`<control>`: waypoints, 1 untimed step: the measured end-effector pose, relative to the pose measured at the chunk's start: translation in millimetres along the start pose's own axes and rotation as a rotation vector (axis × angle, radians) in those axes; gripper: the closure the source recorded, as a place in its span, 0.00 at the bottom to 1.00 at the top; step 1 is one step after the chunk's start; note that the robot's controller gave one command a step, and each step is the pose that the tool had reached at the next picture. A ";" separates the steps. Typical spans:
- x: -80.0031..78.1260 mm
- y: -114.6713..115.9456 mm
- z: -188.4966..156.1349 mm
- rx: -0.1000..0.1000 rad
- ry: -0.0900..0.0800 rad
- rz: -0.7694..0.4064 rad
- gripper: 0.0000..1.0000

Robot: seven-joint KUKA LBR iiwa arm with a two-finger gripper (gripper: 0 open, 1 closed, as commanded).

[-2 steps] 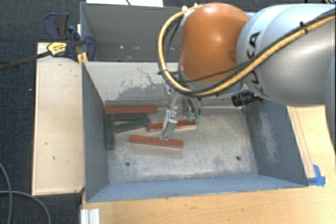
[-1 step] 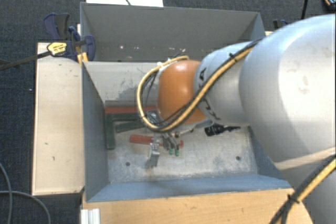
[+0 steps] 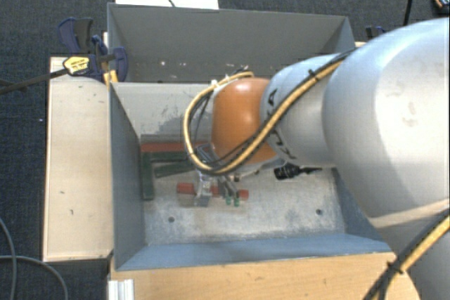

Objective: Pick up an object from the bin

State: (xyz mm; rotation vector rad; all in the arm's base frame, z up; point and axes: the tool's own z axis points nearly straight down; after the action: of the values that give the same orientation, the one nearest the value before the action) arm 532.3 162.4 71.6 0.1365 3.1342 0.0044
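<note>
Tool point(image 3: 213, 190) stands low over the floor of the grey bin point(image 3: 126, 151), left of centre, beneath the orange wrist cover point(image 3: 235, 123). Released or clenched: cannot tell. Close about its tip lie a small red block point(image 3: 185, 188), a grey piece point(image 3: 199, 200) and a small green piece point(image 3: 236, 201); contact not confirmed. A reddish bar point(image 3: 163, 147) and a dark green angle piece point(image 3: 148, 178) lie further left.

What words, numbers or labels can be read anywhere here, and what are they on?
No text here reads for certain.
Dark lettering on the white arm, beside its orange cover: partly crossed by a cable and too blurred to read.
Small things on the floor of the bin, such as the red-brown bar and the green bar: no writing visible.
</note>
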 end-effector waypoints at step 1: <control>0.8 -0.6 1.1 0.001 0.002 0.001 0.00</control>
State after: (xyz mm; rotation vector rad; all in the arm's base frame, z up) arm 531.5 161.9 70.5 0.1387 3.1365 0.0025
